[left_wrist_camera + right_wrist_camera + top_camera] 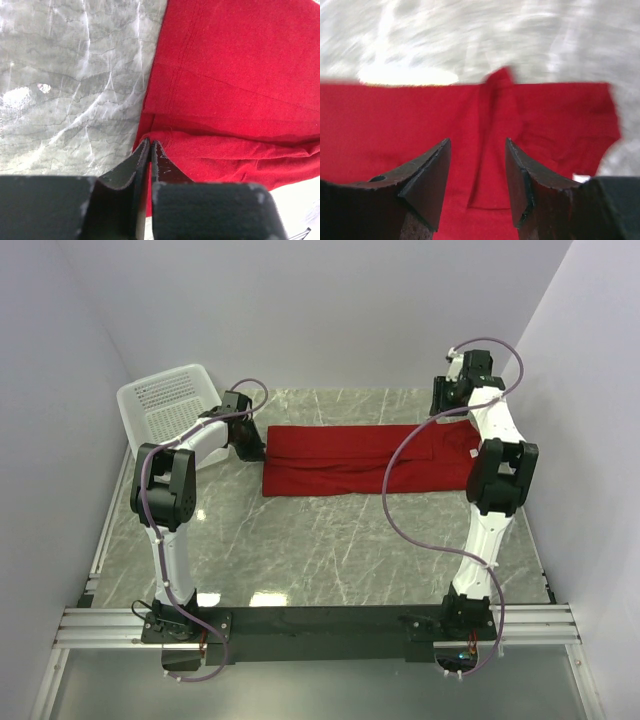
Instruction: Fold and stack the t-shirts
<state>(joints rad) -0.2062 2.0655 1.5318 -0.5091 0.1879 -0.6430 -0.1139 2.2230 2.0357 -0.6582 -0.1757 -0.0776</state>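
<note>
Left pincer [150, 146] nearest lens: jaws almost together, tips nipping folded edge of red t-shirt [235, 85]. Bare counter [65, 85] alongside. Right pincer [477, 142] open, jaws well apart above rumpled ridge of t-shirt; view blurred. T-shirt lies as long folded band between both pincers. White basket [165, 402] beside left pincer, on side away from t-shirt.

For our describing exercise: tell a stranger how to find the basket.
Start at the grey marble table. Go to its far left corner, by the wall. The basket sits there, tipped up: white perforated plastic, unlike the flat red t-shirt nearby.
</note>
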